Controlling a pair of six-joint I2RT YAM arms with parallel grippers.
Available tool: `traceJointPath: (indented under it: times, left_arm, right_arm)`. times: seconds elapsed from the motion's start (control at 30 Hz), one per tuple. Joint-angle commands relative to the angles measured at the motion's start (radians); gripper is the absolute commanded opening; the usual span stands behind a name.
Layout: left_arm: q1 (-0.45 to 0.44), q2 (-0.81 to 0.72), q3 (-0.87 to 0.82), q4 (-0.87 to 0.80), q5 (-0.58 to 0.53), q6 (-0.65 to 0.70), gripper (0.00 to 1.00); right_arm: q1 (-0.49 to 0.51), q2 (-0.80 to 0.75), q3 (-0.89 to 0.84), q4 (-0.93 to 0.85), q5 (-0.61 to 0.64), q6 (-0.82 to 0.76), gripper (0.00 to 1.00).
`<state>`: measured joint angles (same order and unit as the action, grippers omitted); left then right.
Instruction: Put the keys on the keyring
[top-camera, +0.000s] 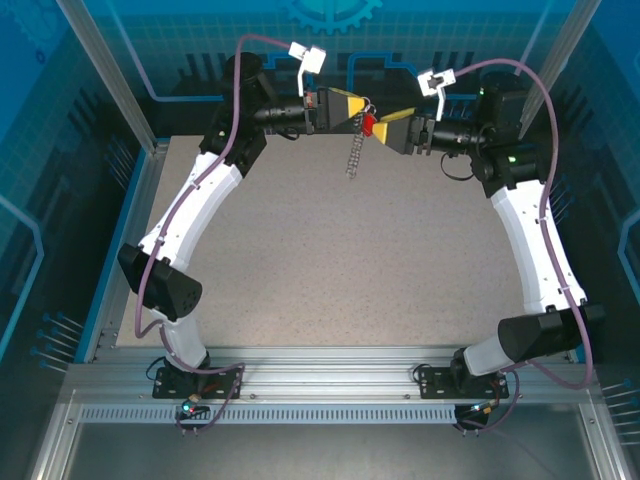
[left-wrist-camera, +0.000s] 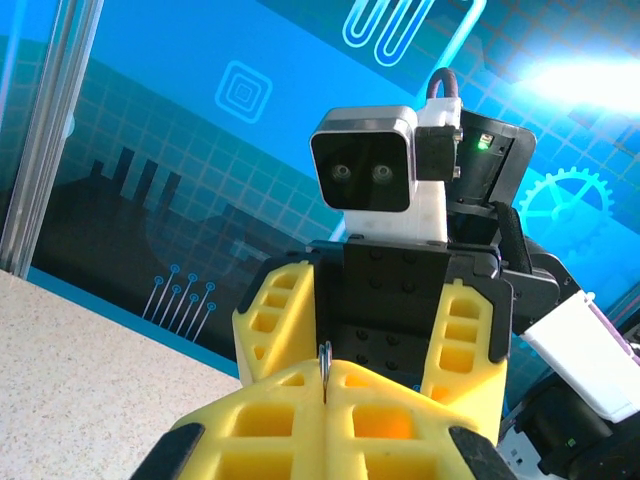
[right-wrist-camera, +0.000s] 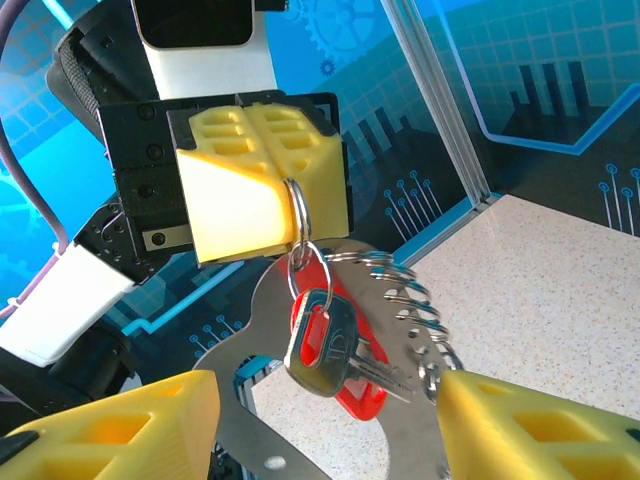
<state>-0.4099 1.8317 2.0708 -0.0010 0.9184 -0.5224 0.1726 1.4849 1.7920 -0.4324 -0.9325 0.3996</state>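
**Left claw** (right-wrist-camera: 285, 180), at left: its yellow fingers (right-wrist-camera: 240, 190) were pressed together, pinching a small silver ring (right-wrist-camera: 297, 215) at their tips. Just below those tips the dark-headed key (right-wrist-camera: 325, 345) dangled from that ring, lying against the grey keyring (right-wrist-camera: 240, 400), whose row of wire rings (right-wrist-camera: 405, 295) fanned out rightward. **Right claw** (right-wrist-camera: 325, 405), facing it: fingers spread wide, one either side of the hanging bundle and apart from it, above the table (top-camera: 300, 250).
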Motion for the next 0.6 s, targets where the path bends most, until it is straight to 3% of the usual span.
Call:
traceJointPath:
  times: [0.0,0.2,0.27,0.53,0.57]
  left_arm:
    - [-0.010,-0.026,0.015,0.046,-0.012,-0.012,0.00]
    - [-0.016,-0.032,0.014,0.033,-0.012,-0.004,0.00]
    - [-0.017,-0.034,0.013,0.032,-0.016,-0.004,0.00]
    - [-0.016,-0.040,0.008,0.050,-0.046,-0.017,0.00]
    - [-0.016,-0.044,0.001,0.061,-0.058,-0.020,0.00]
  right_arm:
    - [0.027,-0.004,0.006,0.024,0.024,-0.012,0.60]
    - [0.043,0.036,0.042,0.034,0.049,-0.005,0.59]
    - [0.044,0.047,0.054,0.027,0.050,-0.007,0.54]
    - [0.058,0.035,0.046,-0.017,0.025,-0.041,0.00]
    - [0.062,0.034,0.046,-0.027,0.020,-0.048,0.00]
